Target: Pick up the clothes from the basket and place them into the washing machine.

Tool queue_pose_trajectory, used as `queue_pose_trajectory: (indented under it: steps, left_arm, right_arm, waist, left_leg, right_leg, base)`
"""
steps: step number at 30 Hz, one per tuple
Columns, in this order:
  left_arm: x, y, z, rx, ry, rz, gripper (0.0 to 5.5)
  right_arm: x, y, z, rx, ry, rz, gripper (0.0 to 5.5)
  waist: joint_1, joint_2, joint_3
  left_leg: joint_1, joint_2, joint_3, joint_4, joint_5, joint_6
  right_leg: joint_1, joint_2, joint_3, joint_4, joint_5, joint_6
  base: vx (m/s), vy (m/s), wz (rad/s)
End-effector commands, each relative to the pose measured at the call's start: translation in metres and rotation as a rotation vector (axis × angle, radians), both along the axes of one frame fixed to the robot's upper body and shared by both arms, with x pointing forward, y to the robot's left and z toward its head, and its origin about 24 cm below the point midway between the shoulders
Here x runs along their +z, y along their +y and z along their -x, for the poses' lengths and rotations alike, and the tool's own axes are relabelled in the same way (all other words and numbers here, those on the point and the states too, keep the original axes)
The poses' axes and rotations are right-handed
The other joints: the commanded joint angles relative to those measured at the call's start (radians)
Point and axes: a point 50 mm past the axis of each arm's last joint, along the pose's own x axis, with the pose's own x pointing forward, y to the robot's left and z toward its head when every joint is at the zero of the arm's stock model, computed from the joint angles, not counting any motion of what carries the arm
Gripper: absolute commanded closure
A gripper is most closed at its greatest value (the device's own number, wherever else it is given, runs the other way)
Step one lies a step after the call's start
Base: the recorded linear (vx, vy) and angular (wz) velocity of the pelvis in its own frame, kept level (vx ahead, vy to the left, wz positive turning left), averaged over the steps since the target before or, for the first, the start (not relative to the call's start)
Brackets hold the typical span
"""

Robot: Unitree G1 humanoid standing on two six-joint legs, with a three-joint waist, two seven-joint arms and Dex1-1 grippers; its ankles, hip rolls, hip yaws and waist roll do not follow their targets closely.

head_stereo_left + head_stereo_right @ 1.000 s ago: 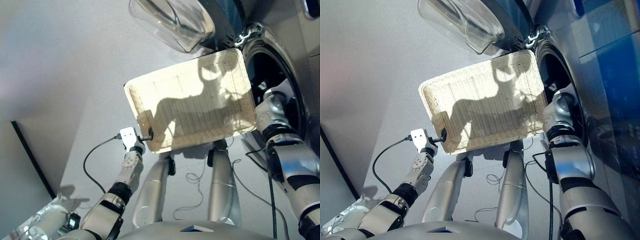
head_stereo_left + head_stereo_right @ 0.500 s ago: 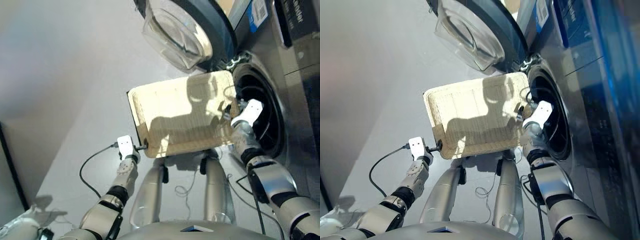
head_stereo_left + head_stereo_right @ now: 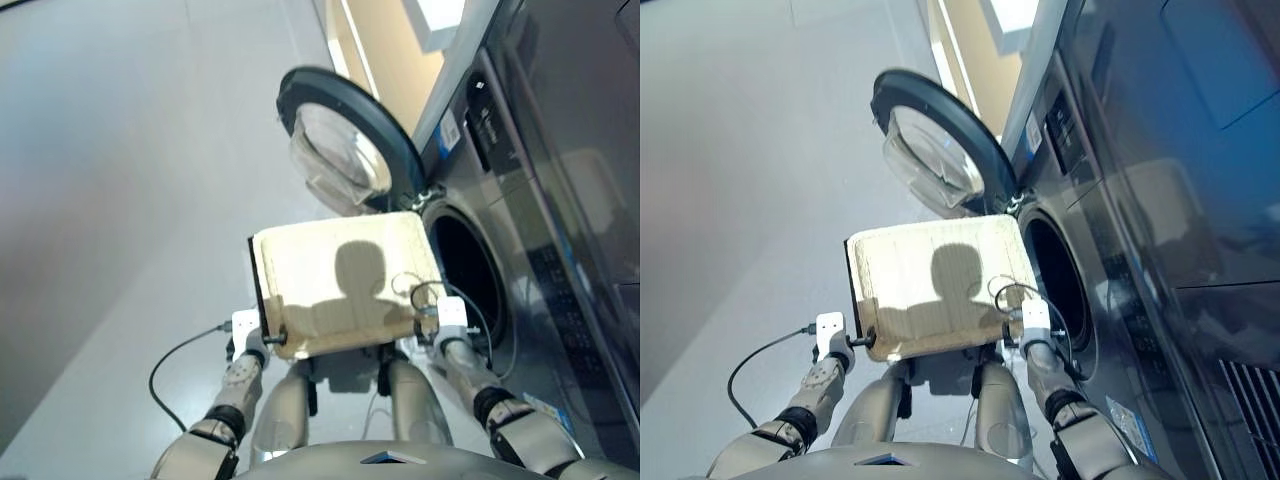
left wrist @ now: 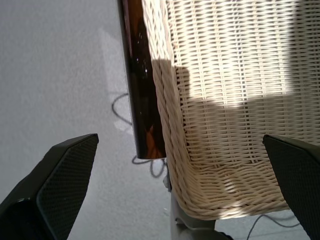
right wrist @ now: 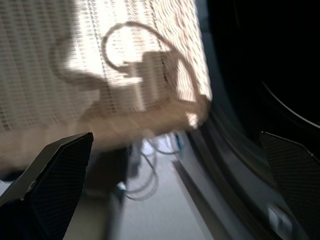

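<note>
The cream woven basket (image 3: 340, 285) lies in front of me and shows only its bare weave; no clothes are in view. To its right stands the grey washing machine (image 3: 510, 190), its porthole (image 3: 470, 275) dark inside and its glass-bowl door (image 3: 345, 160) swung wide to the left. My left gripper (image 3: 268, 338) sits open at the basket's near left corner (image 4: 200, 190), its fingers (image 4: 60, 175) spread wide on either side. My right gripper (image 3: 428, 325) is open beside the near right corner (image 5: 165, 110), between the basket and the drum opening (image 5: 270, 75).
A black cable (image 3: 180, 350) trails on the grey floor (image 3: 120, 200) from my left wrist, and another loops over the basket's right edge (image 3: 415, 290). A dark bar (image 4: 140, 90) runs along the basket's left side. The machine's tall dark front (image 3: 570, 90) rises above the drum opening.
The camera has tilted up and the scene looks farther away. My right arm has come out of the drum opening to the basket's near right corner. The left gripper stays at its corner.
</note>
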Motion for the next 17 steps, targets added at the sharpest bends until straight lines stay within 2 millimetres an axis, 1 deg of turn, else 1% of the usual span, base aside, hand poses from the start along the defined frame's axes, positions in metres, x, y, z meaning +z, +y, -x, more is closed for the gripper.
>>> queue_pose_trajectory:
  steps: [1, 2, 3, 4, 6, 9, 12, 14, 17]
  left_arm:
    - [0.001, 0.018, 0.000, -0.009, 0.005, -0.052, 0.00]
    - [-0.001, 0.020, 0.005, -0.003, 0.022, -0.055, 0.00]
    - [-0.005, 0.021, 0.013, 0.002, 0.053, -0.052, 0.00]
    - [-0.005, 0.021, 0.014, 0.002, 0.053, -0.052, 0.00]
    - [-0.009, 0.019, 0.021, -0.012, 0.084, -0.052, 0.00]
    - [-0.012, 0.018, 0.029, -0.022, 0.107, -0.049, 0.00]
    - [-0.015, 0.012, 0.034, -0.040, 0.120, -0.042, 0.00]
    - [-0.015, 0.007, 0.034, -0.061, 0.122, -0.037, 0.00]
    - [-0.016, 0.005, 0.035, -0.083, 0.129, -0.036, 0.00]
  right_arm:
    - [0.000, 0.005, -0.001, 0.043, -0.003, -0.007, 0.00]
    - [-0.002, 0.003, 0.004, 0.028, 0.011, -0.012, 0.00]
    - [-0.007, 0.001, 0.013, 0.000, 0.038, -0.022, 0.00]
    - [-0.007, 0.001, 0.013, 0.000, 0.039, -0.022, 0.00]
    - [-0.011, 0.001, 0.021, -0.005, 0.068, -0.028, 0.00]
    - [-0.014, 0.002, 0.030, -0.001, 0.097, -0.031, 0.00]
    - [-0.019, 0.002, 0.039, -0.019, 0.132, -0.038, 0.00]
    - [-0.021, 0.003, 0.045, -0.022, 0.153, -0.038, 0.00]
    - [-0.023, 0.004, 0.048, -0.010, 0.166, -0.038, 0.00]
  waist:
    - [-0.012, -0.015, -0.023]
    - [-0.012, -0.015, -0.032]
    - [-0.013, -0.014, -0.050]
    - [-0.013, -0.014, -0.049]
    - [-0.012, -0.014, -0.068]
    - [-0.011, -0.015, -0.090]
    - [-0.009, -0.015, -0.108]
    - [-0.009, -0.014, -0.121]
    - [-0.008, -0.015, -0.130]
  left_leg:
    - [0.061, -0.019, 0.052, 0.037, -0.051, -0.045]
    - [0.079, -0.017, 0.054, 0.027, -0.050, -0.044]
    - [0.105, -0.018, 0.058, 0.017, -0.049, -0.043]
    - [0.107, -0.018, 0.058, 0.016, -0.049, -0.043]
    - [0.132, -0.017, 0.062, 0.006, -0.048, -0.043]
    - [0.162, -0.019, 0.061, 0.006, -0.056, -0.040]
    - [0.193, -0.017, 0.060, 0.004, -0.062, -0.039]
    - [0.210, -0.015, 0.058, 0.001, -0.064, -0.039]
    - [0.220, -0.014, 0.057, 0.001, -0.067, -0.039]
  right_leg:
    - [0.096, -0.012, 0.014, -0.054, -0.020, 0.096]
    - [0.107, -0.011, 0.015, -0.059, -0.019, 0.098]
    - [0.130, -0.007, 0.013, -0.064, -0.021, 0.100]
    - [0.132, -0.007, 0.013, -0.064, -0.020, 0.100]
    - [0.157, -0.007, 0.012, -0.067, -0.024, 0.101]
    - [0.190, -0.003, 0.012, -0.068, -0.032, 0.101]
    - [0.224, 0.000, 0.006, -0.072, -0.043, 0.099]
    - [0.247, 0.001, 0.003, -0.077, -0.048, 0.099]
    - [0.257, 0.000, -0.001, -0.079, -0.052, 0.100]
  base:
    - [0.000, 0.000, 0.000]
    - [0.052, 0.014, 0.018]
    - [0.000, 0.000, 0.000]
    - [0.000, 0.000, 0.000]
    - [0.000, 0.000, 0.000]
    - [0.038, 0.002, -0.021]
    - [0.059, -0.001, -0.013]
    - [0.000, 0.000, 0.000]
    - [0.000, 0.000, 0.000]
